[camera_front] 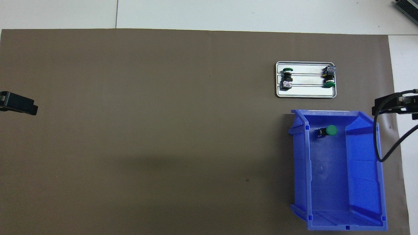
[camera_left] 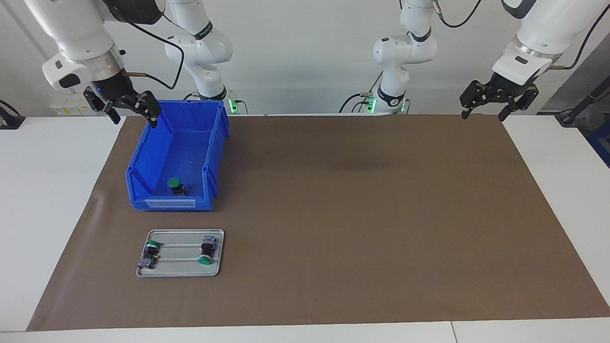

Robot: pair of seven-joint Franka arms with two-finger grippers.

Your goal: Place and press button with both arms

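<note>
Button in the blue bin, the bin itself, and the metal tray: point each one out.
button (camera_left: pixel 173 182), facing view, green cap
blue bin (camera_left: pixel 170 203), facing view, front wall
metal tray (camera_front: pixel 305 95), overhead view, rim

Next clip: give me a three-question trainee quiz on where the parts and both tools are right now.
1. True or false: the button lies inside the blue bin.
2. How many green-capped switches sit on the metal tray?
3. The right tool hangs over: A) the tray, B) the bin's rim nearest the robots, C) the middle of the brown mat.

Key: 1 true. 2 two. 3 B; it is open and empty, like the left tool, which waits over the mat's left side.
</note>
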